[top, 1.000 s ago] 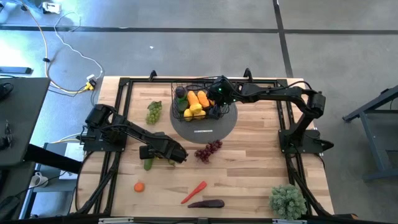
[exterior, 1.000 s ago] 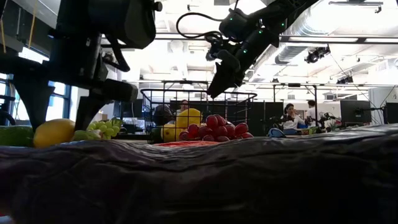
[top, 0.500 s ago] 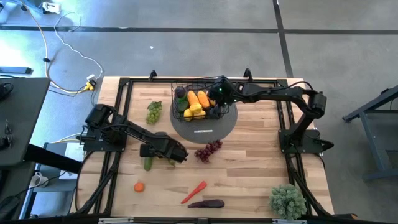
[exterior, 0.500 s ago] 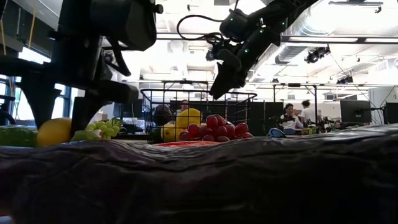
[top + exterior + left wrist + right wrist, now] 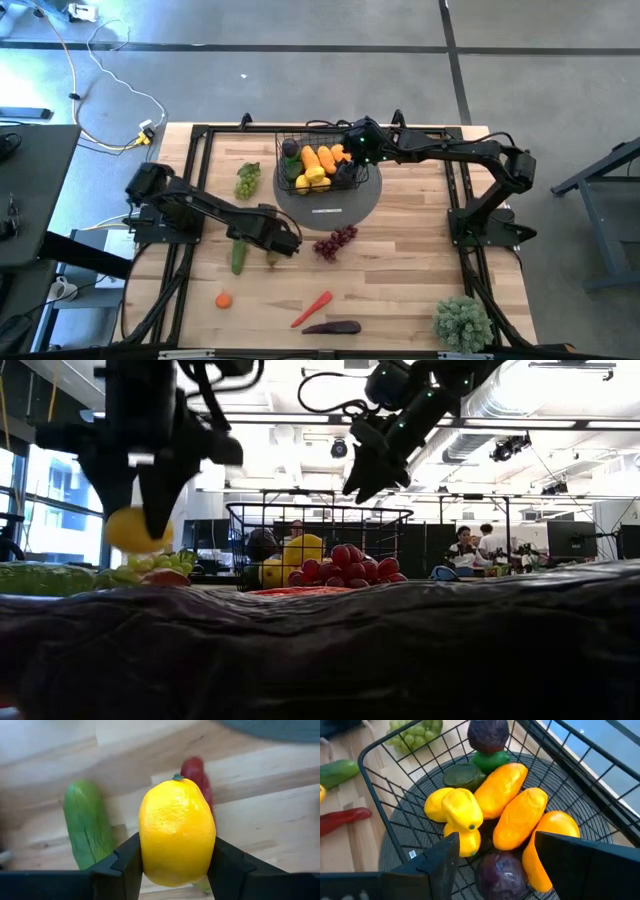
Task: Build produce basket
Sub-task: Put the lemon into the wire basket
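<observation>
The black wire basket (image 5: 318, 160) stands on the grey round mat (image 5: 335, 203) at the table's far middle. It holds orange carrots (image 5: 520, 815), yellow lemons (image 5: 455, 810) and dark purple pieces. My right gripper (image 5: 352, 152) hovers open just above the basket's right side, nothing between its fingers. My left gripper (image 5: 272, 246) is left of the table's middle, shut on a yellow lemon (image 5: 176, 830). Under it lie a green cucumber (image 5: 238, 256) and a red chilli (image 5: 196, 772). Purple grapes (image 5: 335, 241) lie right of it. My left gripper pinches the lemon between its two fingers, one on each side of its belly (image 5: 145, 852). The fingers point steeply down from above. The lemon hangs at their lower ends (image 5: 135, 530), lifted clear of the table.
Green grapes (image 5: 247, 180) lie left of the basket. Near the front edge lie a small orange fruit (image 5: 224, 300), a red chilli (image 5: 313, 308) and a dark eggplant (image 5: 332, 327). A bushy potted plant (image 5: 462, 322) stands at the front right corner.
My left gripper has taken hold of the lemon on the table, rolled its wrist and risen, lifting the lemon clear. My right gripper has risen a little above the basket.
</observation>
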You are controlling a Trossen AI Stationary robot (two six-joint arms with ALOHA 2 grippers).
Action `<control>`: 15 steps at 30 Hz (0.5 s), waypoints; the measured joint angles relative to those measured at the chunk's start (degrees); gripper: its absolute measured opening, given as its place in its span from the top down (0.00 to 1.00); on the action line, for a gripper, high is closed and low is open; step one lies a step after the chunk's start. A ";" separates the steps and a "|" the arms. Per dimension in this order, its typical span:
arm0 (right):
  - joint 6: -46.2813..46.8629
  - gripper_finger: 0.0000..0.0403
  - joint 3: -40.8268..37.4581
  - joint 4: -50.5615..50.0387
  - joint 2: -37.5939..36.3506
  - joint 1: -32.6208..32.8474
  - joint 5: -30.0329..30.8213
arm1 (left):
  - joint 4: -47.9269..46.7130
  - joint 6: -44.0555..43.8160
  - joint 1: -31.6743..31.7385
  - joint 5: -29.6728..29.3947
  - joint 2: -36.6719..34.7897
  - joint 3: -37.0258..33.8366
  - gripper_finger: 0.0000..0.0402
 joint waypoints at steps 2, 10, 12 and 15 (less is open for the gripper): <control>1.31 0.40 0.00 -1.21 -0.50 0.02 0.29 | -0.72 2.31 0.72 -1.53 -2.57 0.00 0.60; 7.74 0.40 0.00 -2.20 -1.19 0.06 0.55 | -1.11 12.96 5.48 -12.75 -12.29 0.00 0.60; 9.36 0.40 0.00 -2.34 -1.21 0.32 0.61 | -0.83 16.41 6.92 -14.84 -14.28 0.00 0.60; 11.72 0.40 0.00 -2.44 -1.21 0.77 1.10 | -0.18 22.43 9.36 -17.55 -16.81 0.00 0.60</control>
